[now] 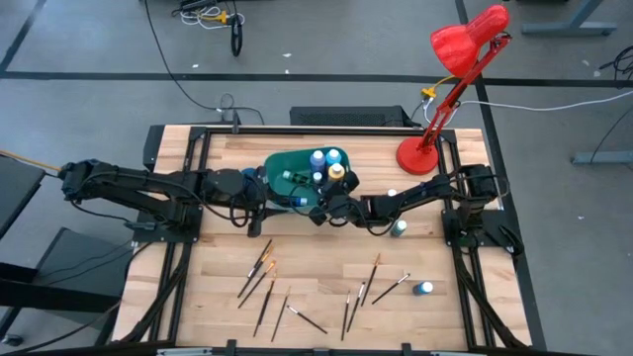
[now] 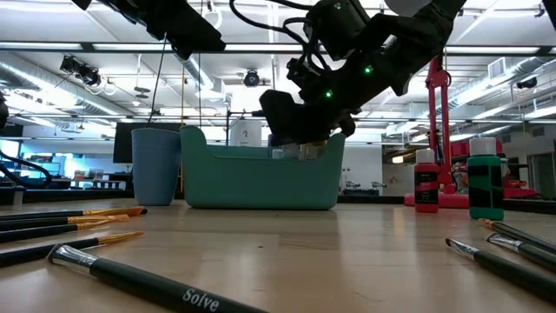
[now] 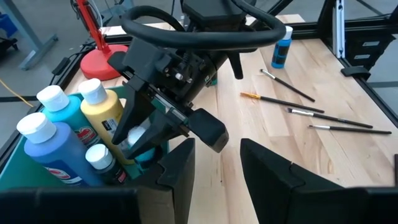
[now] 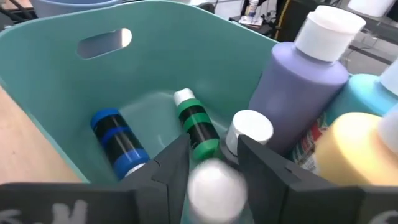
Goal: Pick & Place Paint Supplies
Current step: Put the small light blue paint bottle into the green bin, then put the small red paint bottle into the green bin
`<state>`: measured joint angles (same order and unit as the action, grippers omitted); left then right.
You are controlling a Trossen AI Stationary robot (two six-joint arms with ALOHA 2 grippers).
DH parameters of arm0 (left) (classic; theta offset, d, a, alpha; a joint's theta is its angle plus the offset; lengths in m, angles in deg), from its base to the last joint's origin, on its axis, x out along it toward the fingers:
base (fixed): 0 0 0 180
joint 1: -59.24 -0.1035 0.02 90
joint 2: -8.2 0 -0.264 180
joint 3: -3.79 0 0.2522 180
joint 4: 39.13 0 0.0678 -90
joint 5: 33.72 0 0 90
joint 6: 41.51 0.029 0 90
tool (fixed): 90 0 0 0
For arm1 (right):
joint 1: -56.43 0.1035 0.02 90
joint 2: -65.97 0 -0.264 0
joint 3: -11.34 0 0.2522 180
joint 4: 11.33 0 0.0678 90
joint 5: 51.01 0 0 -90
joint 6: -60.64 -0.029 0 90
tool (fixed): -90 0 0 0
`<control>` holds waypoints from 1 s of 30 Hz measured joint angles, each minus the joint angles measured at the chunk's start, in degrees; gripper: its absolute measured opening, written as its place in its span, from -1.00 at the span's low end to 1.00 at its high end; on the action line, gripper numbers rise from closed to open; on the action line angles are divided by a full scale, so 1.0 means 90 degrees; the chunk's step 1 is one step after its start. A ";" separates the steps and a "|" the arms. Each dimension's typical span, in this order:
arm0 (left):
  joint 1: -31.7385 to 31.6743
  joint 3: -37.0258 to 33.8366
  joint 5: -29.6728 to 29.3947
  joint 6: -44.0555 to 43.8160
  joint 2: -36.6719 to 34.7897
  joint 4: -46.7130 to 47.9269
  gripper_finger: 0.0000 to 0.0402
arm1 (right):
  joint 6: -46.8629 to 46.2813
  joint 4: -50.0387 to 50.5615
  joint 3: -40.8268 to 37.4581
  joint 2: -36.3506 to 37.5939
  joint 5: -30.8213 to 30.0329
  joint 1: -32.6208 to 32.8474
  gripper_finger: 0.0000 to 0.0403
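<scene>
Right gripper over the teal bin rim, fingers clamped on a white-capped bottle, colour hard to tell. Bin crowded: yellow bottle, two blue bottles, green bottle lying flat. Left gripper just beside the bin, fingers apart. Brushes scattered on the table; red lamp behind.

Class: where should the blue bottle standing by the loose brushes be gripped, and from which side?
Grip the blue bottle across its round body, just under the white cap, with the jaws coming down from above: it stands upright, and its sides are free.
</scene>
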<state>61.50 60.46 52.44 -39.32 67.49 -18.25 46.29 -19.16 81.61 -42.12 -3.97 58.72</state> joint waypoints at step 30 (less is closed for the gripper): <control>0.0019 -0.0021 0.0011 -0.0177 0.0330 0.0249 -0.32 | 0.0940 0.2738 0.0087 0.2563 0.0080 0.1174 -0.21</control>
<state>61.67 60.27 52.54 -40.91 70.46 -16.01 54.75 5.49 82.40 -19.06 -3.25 69.28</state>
